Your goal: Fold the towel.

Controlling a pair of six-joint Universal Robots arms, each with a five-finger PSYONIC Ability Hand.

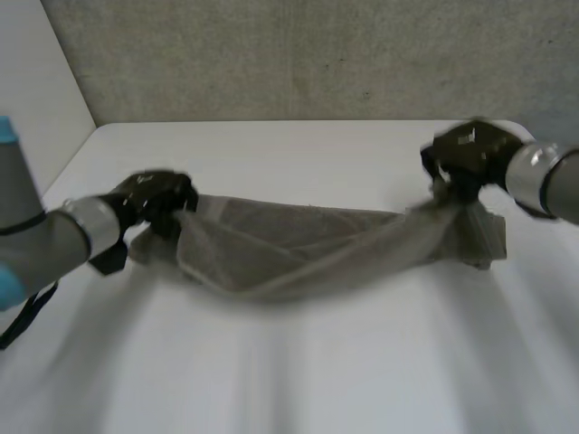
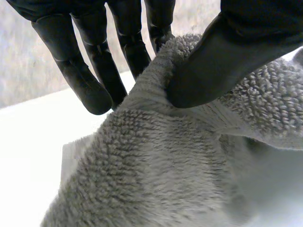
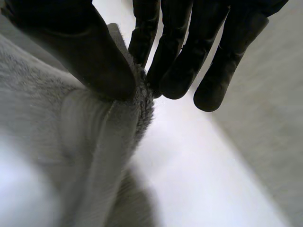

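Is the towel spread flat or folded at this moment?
Neither: the towel hangs bunched between the left hand and right hand, each pinching one end, its middle sagging toward the table.
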